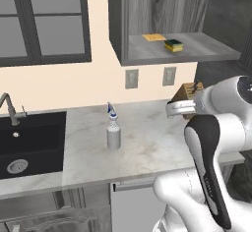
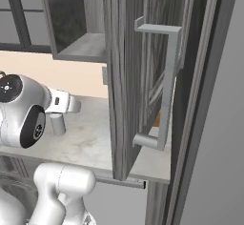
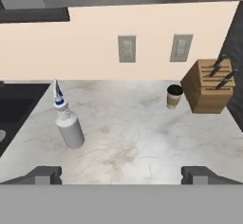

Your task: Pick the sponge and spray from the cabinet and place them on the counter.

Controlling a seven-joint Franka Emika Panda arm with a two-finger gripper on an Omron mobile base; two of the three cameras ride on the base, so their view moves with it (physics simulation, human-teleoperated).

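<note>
The sponge (image 1: 173,45), yellow with a dark green top, lies on the grey shelf of the open cabinet (image 1: 206,49). On the counter (image 1: 152,142) the spray (image 1: 113,132) stands upright, right of the black sink. The hand view shows the spray (image 3: 69,126) at left on the marble counter (image 3: 133,137). My gripper (image 3: 122,175) hovers above the counter's front part, open, with nothing between its widely spread fingertips (image 3: 45,174). The spray stands ahead and to the left of it, apart. The spray (image 2: 57,123) peeks out behind my arm in the right base view.
A thin yellow cloth (image 1: 154,37) lies on the shelf behind the sponge. A paper coffee cup (image 3: 174,96) and a wooden knife block (image 3: 209,85) stand at the counter's back right. The open cabinet door (image 2: 138,76) hangs over the counter. Sink (image 1: 29,142) at left.
</note>
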